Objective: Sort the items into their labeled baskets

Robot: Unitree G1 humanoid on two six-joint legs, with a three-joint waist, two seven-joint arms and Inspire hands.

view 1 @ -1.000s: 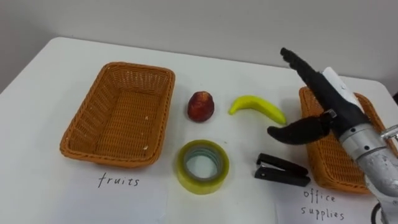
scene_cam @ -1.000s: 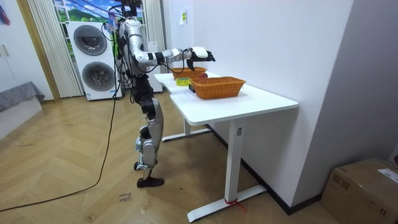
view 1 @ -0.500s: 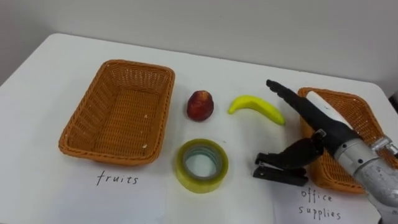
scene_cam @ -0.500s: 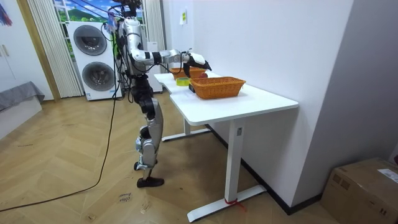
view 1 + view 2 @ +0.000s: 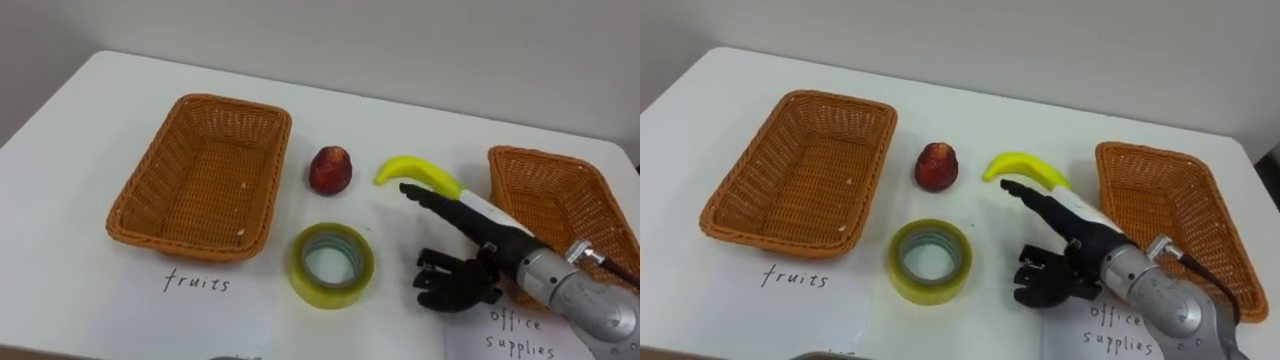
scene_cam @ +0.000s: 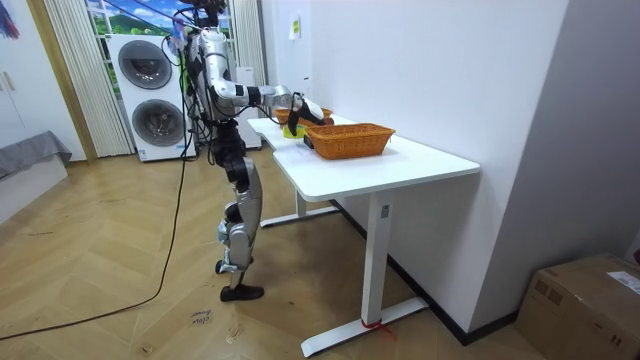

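From where I stand, the robot is at the long side of a white table (image 6: 400,165), with stacked washing machines (image 6: 150,90) behind it and its right arm stretched out over the tabletop. Far left on the table sits a rectangular wicker basket (image 5: 160,175), tightly woven and orange-brown, with sloping walls and a rolled rim. A handwritten paper label (image 5: 197,283) lies flat in front of it. Next comes a red fruit (image 5: 330,170), rounded and mottled, on the bare tabletop near the basket's right rim. Nearer the robot is a roll of tape (image 5: 332,265), a thick, yellowish, translucent ring lying flat. To the right of the fruit lies a banana (image 5: 418,172), smooth, yellow and gently curved, clear of both baskets. The right hand (image 5: 478,228), dark with a pale back, hangs low just beside the banana and covers most of a black stapler (image 5: 428,264), whose left end pokes out on the table. It is black against black, but the hand is open and does not grasp the stapler; it only hangs over it. Far right sits a second wicker basket (image 5: 520,195) of the same weave, with another handwritten label (image 5: 515,335) before it
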